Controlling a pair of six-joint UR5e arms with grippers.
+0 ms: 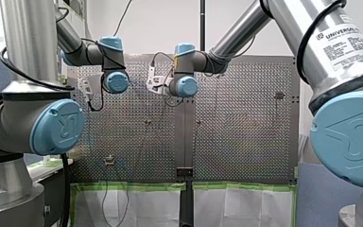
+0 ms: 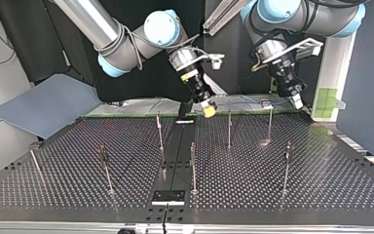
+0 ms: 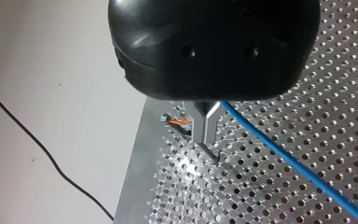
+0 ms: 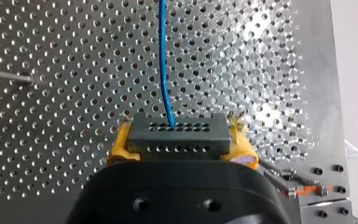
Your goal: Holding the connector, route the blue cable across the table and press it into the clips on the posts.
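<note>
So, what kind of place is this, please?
Most likely a robotics lab test bench: my left arm and my right arm reach over a perforated table with thin posts, and my right tool holds a connector with a blue cable.

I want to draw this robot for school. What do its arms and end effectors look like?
My left arm and my right arm are shiny silver tubes with round light-blue caps. Black cables run along them; the right one wears a white label reading UNIVERSAL ROBOTS. My left end effector is black with metal fingers; my right end effector is black with yellow pads.
</note>
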